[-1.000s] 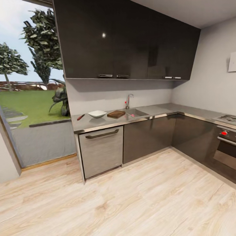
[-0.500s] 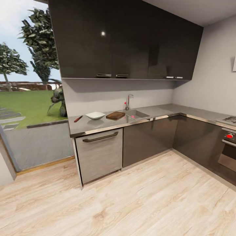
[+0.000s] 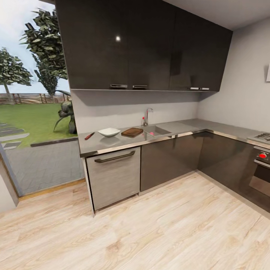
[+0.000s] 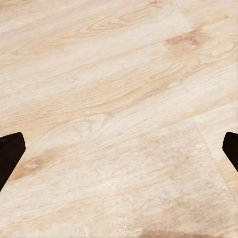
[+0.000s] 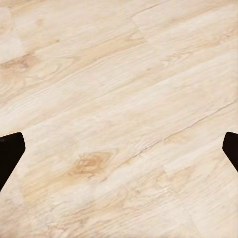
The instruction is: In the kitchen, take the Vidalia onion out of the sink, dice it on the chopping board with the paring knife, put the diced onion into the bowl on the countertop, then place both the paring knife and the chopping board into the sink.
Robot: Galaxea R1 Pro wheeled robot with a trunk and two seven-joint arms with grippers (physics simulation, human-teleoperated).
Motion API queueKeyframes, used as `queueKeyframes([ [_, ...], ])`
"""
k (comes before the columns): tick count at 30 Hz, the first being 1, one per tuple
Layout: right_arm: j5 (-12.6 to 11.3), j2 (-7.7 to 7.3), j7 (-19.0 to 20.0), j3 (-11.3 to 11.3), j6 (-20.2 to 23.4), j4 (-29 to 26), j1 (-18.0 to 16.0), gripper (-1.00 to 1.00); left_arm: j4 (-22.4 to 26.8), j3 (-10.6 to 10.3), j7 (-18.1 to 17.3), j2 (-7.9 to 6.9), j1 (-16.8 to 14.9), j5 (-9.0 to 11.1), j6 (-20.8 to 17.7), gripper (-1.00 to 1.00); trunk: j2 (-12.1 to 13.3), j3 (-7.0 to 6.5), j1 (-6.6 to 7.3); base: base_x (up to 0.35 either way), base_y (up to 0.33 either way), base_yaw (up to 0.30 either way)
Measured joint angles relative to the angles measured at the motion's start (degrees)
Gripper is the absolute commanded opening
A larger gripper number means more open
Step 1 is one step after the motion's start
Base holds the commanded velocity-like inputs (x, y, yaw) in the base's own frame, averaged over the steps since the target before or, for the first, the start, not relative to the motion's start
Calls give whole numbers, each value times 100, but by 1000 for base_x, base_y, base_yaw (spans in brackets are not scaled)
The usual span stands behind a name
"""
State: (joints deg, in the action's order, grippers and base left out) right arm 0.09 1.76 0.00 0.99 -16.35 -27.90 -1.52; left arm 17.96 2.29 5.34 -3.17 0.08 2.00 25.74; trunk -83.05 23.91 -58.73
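Both claws, left claw (image 4: pixel 119 148) and right claw (image 5: pixel 119 148), hang spread apart over wooden floor (image 3: pixel 157 232); sink (image 3: pixel 155 130) lies well ahead, beside chopping board (image 3: pixel 132 131), bowl (image 3: pixel 109 132), paring knife (image 3: pixel 89 135) on counter (image 3: pixel 180 126). Drive squarely toward the sink; stop close before reaching.

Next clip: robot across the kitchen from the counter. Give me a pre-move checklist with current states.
1. Path over the wood floor to the counter: ok.
2. Paring knife, bowl and chopping board lying on the countertop: ok.
3. Sink in view beside the board: ok.
4. Onion in the sink: cannot tell.
5. Left hand open, empty: ok.
6. Right hand open, empty: ok.
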Motion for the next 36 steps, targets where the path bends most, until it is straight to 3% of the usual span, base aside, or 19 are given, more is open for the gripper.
queueKeyframes([
  [24,-16,14,5,0,0,0,2,100,0,0,0,-9,0,0,0,100,0,0,0,0,2,0],
  [36,-22,25,8,2,0,1,0,100,1,11,-1,-17,0,0,0,100,0,-11,1,61,240,-89],
])
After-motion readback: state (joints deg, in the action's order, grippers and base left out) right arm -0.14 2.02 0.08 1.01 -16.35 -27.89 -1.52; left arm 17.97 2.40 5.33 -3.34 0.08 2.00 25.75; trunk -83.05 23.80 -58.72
